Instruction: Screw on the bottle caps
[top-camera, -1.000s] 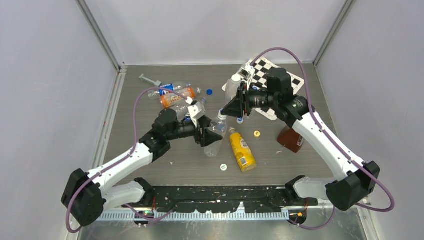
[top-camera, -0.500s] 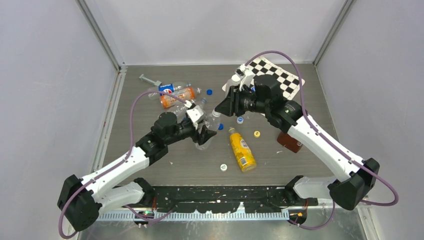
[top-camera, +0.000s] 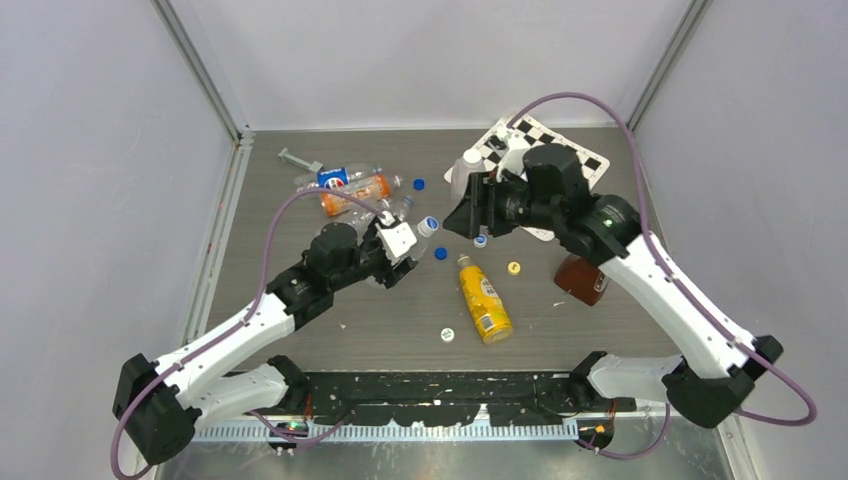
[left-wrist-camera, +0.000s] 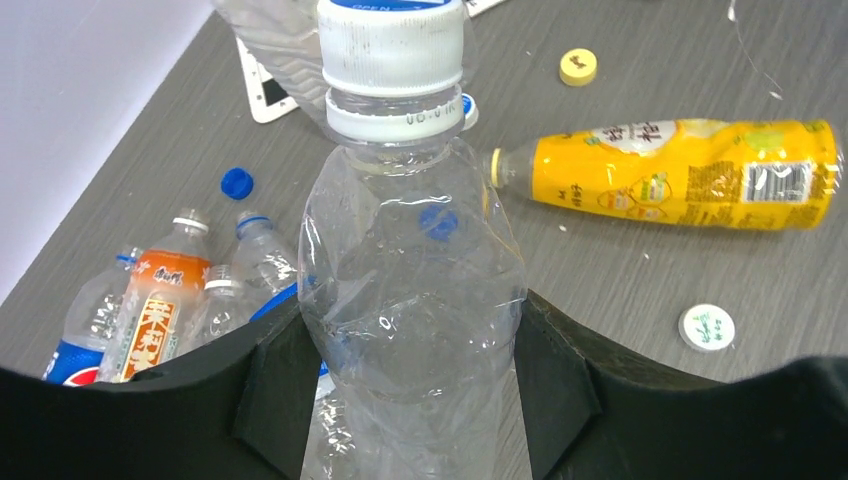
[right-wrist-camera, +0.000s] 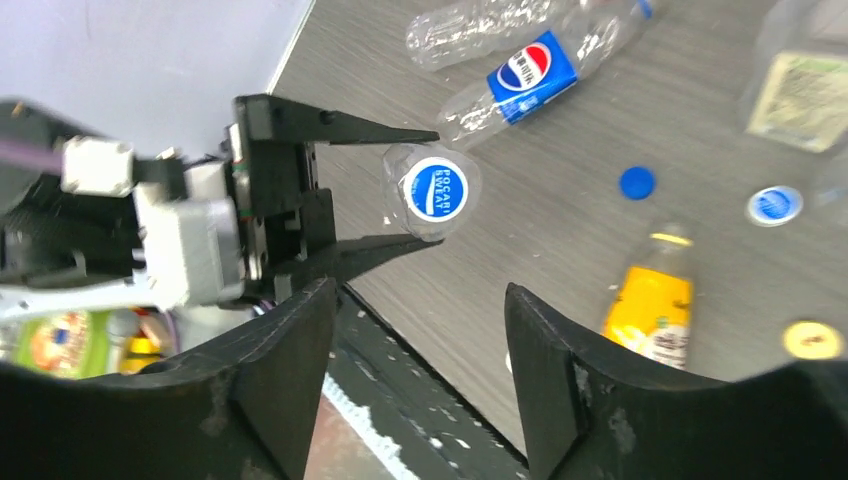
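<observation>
A clear slim bottle (left-wrist-camera: 410, 270) sits between the black fingers of my left gripper (left-wrist-camera: 410, 340), which is shut on its body. A blue-and-white cap (left-wrist-camera: 392, 45) sits on its neck. In the top view this bottle (top-camera: 410, 240) is held off the table with its cap (top-camera: 427, 225) pointing toward my right gripper (top-camera: 462, 215). The right gripper (right-wrist-camera: 420, 370) is open, holds nothing, and stands a short way back from the cap (right-wrist-camera: 436, 190). A wider clear bottle (top-camera: 463, 172) with a pale label stands behind the right gripper.
A yellow bottle (top-camera: 484, 298) lies mid-table, with a yellow cap (top-camera: 514, 267), a white cap (top-camera: 447, 334), blue caps (top-camera: 440, 253) and a blue-and-white cap (top-camera: 480, 240) near it. Pepsi and orange-labelled bottles (top-camera: 345, 180) lie at the back left. A checkerboard (top-camera: 560, 150) and a brown object (top-camera: 580, 275) are on the right.
My right gripper was shut at the bottle's cap; it has opened and drawn back to the right. The left gripper has tilted the bottle and shifted it slightly left.
</observation>
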